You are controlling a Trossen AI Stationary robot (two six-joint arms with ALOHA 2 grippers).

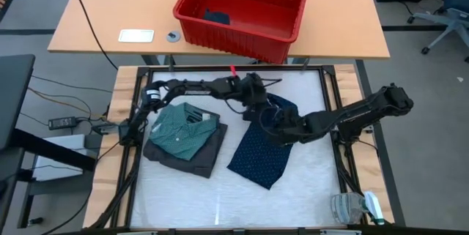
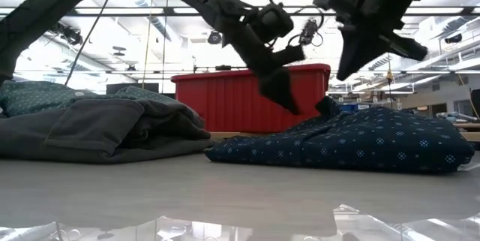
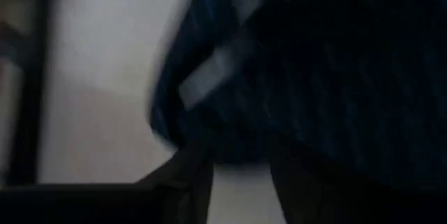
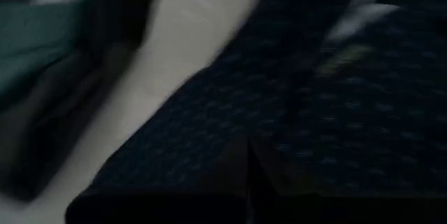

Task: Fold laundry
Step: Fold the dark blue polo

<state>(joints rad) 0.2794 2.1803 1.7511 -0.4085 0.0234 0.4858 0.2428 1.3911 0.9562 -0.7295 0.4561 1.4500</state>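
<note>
The navy dotted piece [image 1: 260,151] lies folded on the white table, right of the middle; it also shows in the low view [image 2: 360,143]. My left gripper [image 3: 241,189] hangs open over its far end [image 1: 258,103], with bare table between the fingers. My right gripper [image 1: 277,131] is shut and hovers above the same piece, clear of it in the low view [image 2: 349,64]. At the left, the folded teal-green shirt [image 1: 179,129] rests on the charcoal grey piece [image 1: 205,158]. A plain dark piece [image 1: 216,17] lies in the red basket [image 1: 286,26].
The red basket stands on the wooden table beyond the work table's far edge, beside a white flat device [image 1: 136,36] and a small round object [image 1: 173,36]. A clear plastic item [image 1: 355,207] lies at the near right corner. White table surface shows along the near edge.
</note>
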